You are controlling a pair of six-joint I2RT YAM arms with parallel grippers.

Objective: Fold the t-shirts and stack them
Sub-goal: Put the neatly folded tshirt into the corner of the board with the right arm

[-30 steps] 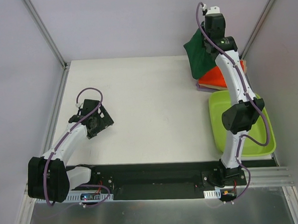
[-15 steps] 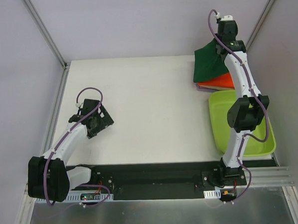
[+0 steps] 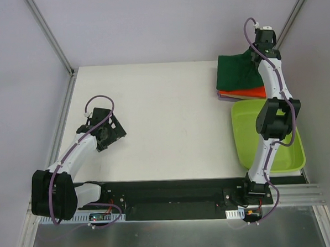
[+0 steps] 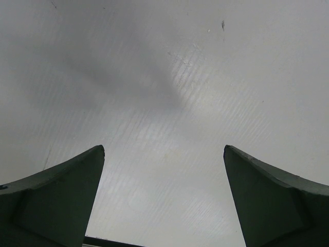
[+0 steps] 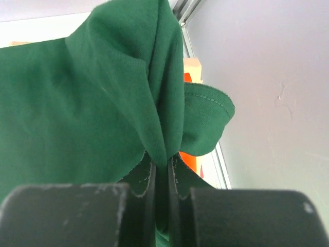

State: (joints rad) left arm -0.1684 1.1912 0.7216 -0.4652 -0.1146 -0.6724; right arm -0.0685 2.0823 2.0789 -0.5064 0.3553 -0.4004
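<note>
Where my right hand [image 5: 162, 167] closes, its two fingers are pressed almost together with a pinched ridge of the green shirt [image 3: 235, 73] caught between them, and the cloth rises out of the grip in one deep fold. Seen from above, that shirt lies as a rough dark rectangle on top of the pile in the far right corner of the desk [image 3: 165, 118]. It covers the orange shirt [image 3: 247, 92], which shows only a bright band along the near side. Under that, the lavender shirt [image 3: 223, 98] shows only a thin strip at the near left edge. The pile sits just beyond the lime bin [image 3: 242, 147]. My own arm crosses the right side of the pile in the overhead view, so its edge there and the hand itself are hard to make out. Close up, a stitched hem curls out to the right; I cannot tell whether it is a sleeve or the bottom edge. A small pale tan patch shows beside the orange, too little to name. My left hand [image 4: 163, 154] is spread wide with nothing in it, over bare desk well apart from the pile, its fingers cut off by the picture's lower edge.
</note>
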